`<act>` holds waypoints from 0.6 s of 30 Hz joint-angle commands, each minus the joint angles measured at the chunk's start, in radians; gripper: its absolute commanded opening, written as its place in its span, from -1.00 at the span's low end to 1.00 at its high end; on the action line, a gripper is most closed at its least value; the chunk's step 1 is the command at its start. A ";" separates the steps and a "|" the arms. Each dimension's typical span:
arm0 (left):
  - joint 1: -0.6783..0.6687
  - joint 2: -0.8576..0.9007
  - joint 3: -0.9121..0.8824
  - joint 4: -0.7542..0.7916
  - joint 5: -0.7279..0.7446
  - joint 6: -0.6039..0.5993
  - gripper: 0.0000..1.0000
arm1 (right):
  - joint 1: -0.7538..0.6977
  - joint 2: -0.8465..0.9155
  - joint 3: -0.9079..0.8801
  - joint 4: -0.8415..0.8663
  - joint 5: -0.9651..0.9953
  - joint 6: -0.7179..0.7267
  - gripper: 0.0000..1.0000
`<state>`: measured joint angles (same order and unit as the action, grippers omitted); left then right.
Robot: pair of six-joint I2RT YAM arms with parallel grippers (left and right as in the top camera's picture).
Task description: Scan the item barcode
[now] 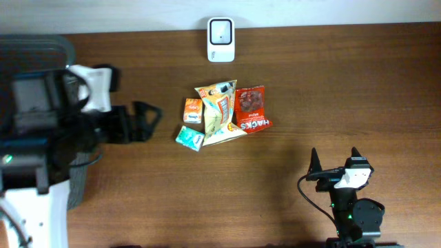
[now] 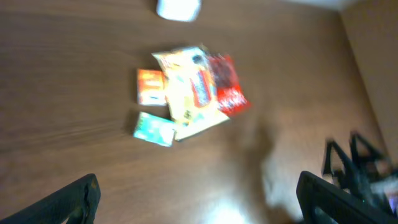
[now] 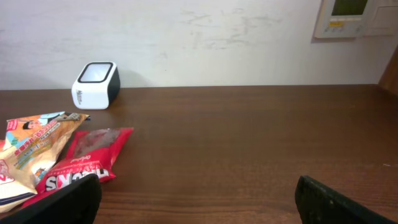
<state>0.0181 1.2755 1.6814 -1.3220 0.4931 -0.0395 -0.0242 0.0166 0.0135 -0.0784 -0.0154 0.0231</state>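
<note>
Dark brown wooden table (image 1: 310, 89), wood grain, pale wall along its far edge; a white barcode scanner (image 1: 220, 40) with a dark window stands at that far edge, well apart from the rest. Near the table's middle, on the near side of the scanner, lies a tight cluster of four: a yellow snack bag (image 1: 219, 110) almost straight below the scanner, and a red packet (image 1: 251, 110) touching the bag's right edge. A small orange box (image 1: 193, 110) sits just left of the bag, and a teal packet (image 1: 189, 137) lies at the cluster's near-left corner, farthest from the scanner.
</note>
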 commanded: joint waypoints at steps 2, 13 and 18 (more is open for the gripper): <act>-0.283 0.154 0.007 -0.020 -0.235 0.063 0.98 | 0.006 -0.004 -0.008 -0.002 0.005 0.004 0.97; -0.394 0.473 0.006 0.009 -0.622 -0.128 0.98 | 0.006 -0.004 -0.008 -0.002 0.005 0.004 0.97; -0.308 0.486 0.006 0.058 -0.647 -0.309 0.98 | 0.006 -0.004 -0.008 0.011 -0.087 0.075 0.97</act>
<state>-0.3477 1.7561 1.6821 -1.2789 -0.1246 -0.2260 -0.0242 0.0166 0.0135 -0.0780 -0.0189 0.0269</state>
